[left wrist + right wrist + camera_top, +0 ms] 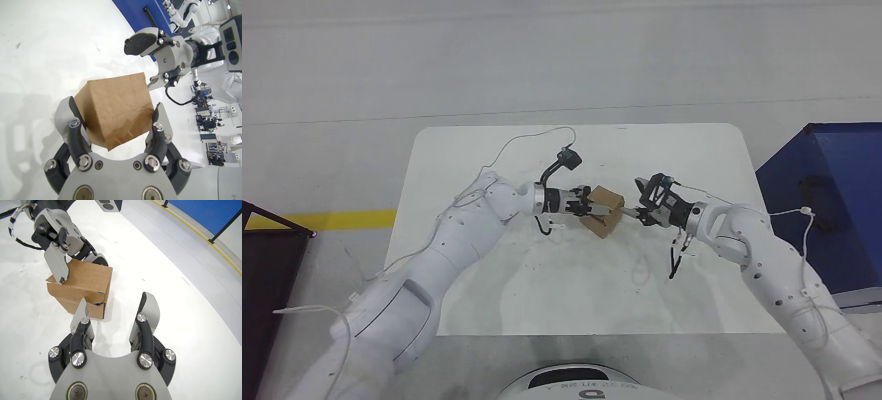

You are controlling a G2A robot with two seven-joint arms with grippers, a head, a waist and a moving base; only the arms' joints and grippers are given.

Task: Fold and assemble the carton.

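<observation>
Right tool (113,298) is nearest: fingers spread wide, nothing btwn them, parked just beside the carton (85,279). One bare metal finger (80,310) is right up at the box's ragged end; can't tell if it's touching. The carton sits mid-surface, looks to rest on the white surface (122,266), and it's box-shaped, w/ sides up and top closed.

My read: late in the job, i.e. the last end flap. That end is rough. The flap edge is torn, a curled lip bulges out, and there's a small dark gap at the corner, not flush w/ the side.

Left tool (115,106) is on the far side of the box from the right one. It's clamped on the carton across two opposite faces, black ribbed pads pressing in, and the wall is dimpled and creased by one pad. That's the anchor.

Next move, prob.: the right tool narrows or turns a fingertip onto that curled lip and pushes it in flat, while the left grip stops the box sliding. It needs a light touch. The board is thin brown corrugated, soft w/ creases and ripped at that end, so a hard shove could tear it more or crush the corner. The surface is smooth, glossy and low-grip, w/ a few scuffs, so the box would prob. skate w/o the clamp.

Beyond, off the surface's edge on the right arm's side: a blue cabinet (832,190), hard flat panels.
</observation>
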